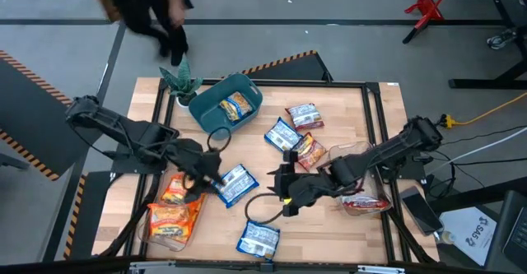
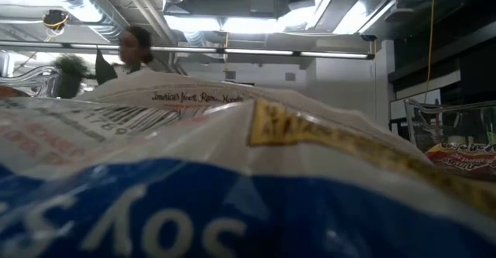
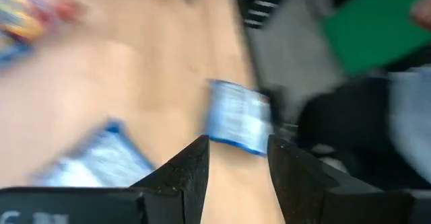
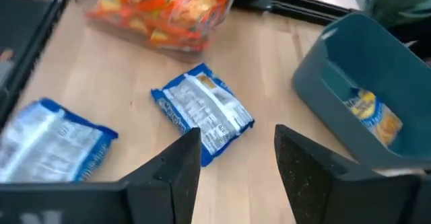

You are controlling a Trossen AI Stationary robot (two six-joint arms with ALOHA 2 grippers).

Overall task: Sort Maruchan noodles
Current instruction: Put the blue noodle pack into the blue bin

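Maruchan noodles (image 1: 282, 134) lie spread over the wooden bench (image 1: 362, 101), some loose and some in containers. A person (image 1: 144, 11) stands beyond the far edge.

The left arm reaches in from the left, and its left tool (image 3: 237, 146) hovers over the middle of the bench. Its fingers are parted with nothing between them, and a blue-white packet (image 3: 236, 120) lies just beyond the tips. The right arm reaches in from the right. The right tool (image 4: 236, 136) is likewise parted and empty, and points at another blue-white packet (image 4: 202, 113).

One teal bin (image 1: 216, 113) sits near the far left and holds one orange-yellow packet (image 1: 237, 105). Beside it stands a small green plant (image 1: 181, 81).

There are two clear trays. The left tray (image 1: 169, 237) holds at least two orange-yellow packets (image 1: 174, 212). The right tray (image 1: 375, 208) holds red-white packets (image 1: 362, 202), whose number I cannot tell.

Loose on the bench are three blue-white packets: one mid-bench, one (image 1: 237, 183) between the two tools, and one (image 1: 259, 239) at the near edge. Two red-white packets (image 1: 305, 115) also lie loose. The second (image 1: 310, 150) is just beside the mid-bench blue one.
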